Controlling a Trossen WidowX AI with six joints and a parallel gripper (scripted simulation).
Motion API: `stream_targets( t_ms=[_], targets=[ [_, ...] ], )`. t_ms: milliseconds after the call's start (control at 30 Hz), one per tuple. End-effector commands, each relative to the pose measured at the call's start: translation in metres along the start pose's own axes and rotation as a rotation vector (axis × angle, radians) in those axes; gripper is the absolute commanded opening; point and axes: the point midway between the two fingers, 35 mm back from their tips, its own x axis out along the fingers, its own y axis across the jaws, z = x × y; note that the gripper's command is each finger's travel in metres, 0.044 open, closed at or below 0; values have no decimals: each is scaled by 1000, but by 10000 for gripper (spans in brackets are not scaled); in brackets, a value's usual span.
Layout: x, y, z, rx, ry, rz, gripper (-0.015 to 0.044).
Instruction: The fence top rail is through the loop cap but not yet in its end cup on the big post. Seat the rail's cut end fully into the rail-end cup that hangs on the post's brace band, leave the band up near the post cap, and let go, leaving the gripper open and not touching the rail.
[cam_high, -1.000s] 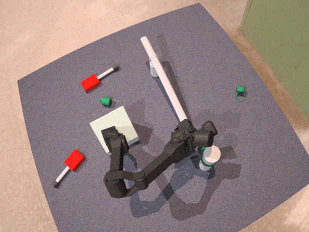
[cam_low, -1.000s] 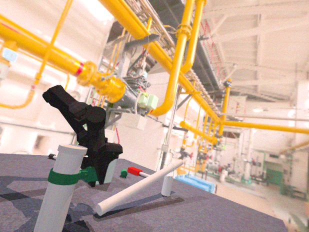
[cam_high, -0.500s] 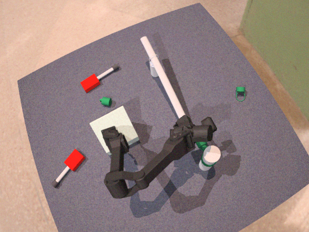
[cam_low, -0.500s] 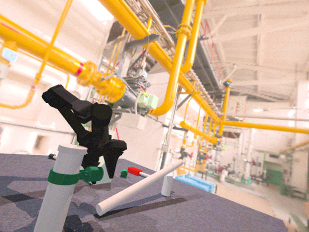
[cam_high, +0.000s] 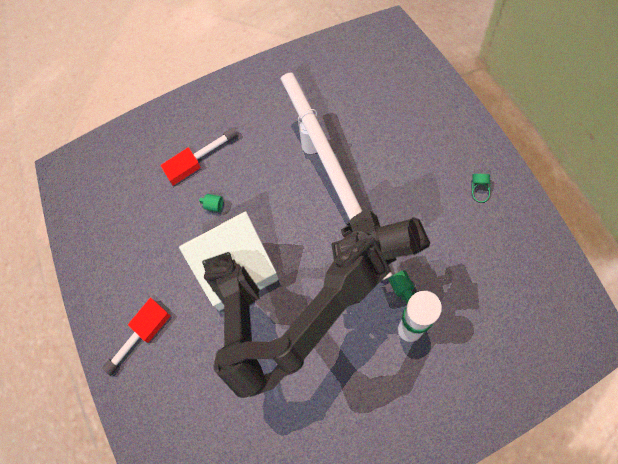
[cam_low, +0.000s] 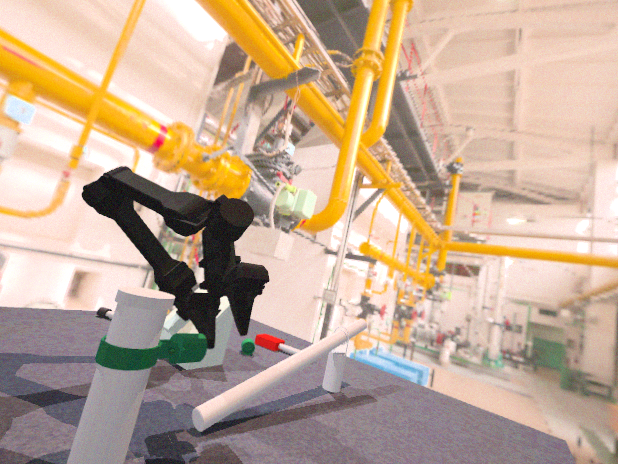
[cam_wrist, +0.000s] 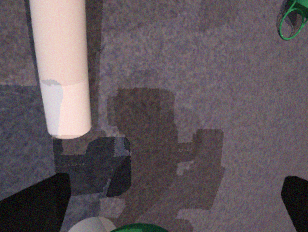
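Near the big post (cam_high: 413, 334) (cam_low: 107, 405), the gripper (cam_high: 361, 239) (cam_low: 228, 341) (cam_wrist: 179, 187) stands spread with nothing between its fingers, above the rail (cam_high: 327, 157) (cam_low: 280, 372) (cam_wrist: 60, 65), whose cut end lies low, outside and below the cup (cam_high: 401, 284) (cam_low: 187, 348) (cam_wrist: 140, 228). A descent out of line with the rail may strike the cup or shove the band (cam_high: 417, 324) (cam_low: 125, 354) down – cause: fingers set close beside it. The rail is a long, straight, pale round bar – it slopes up through the loop at its far end.
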Motion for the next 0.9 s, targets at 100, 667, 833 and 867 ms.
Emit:
stream_targets(
  t_ms=[100,667,833,867],
  targets=[
    [-15,-6,35,387,-10,38,440],
    [-67,-15,105,1233,45,6,440],
    [-79,-15,116,1407,47,-26,440],
    [-81,-16,118,1447,46,-31,440]
  ],
)
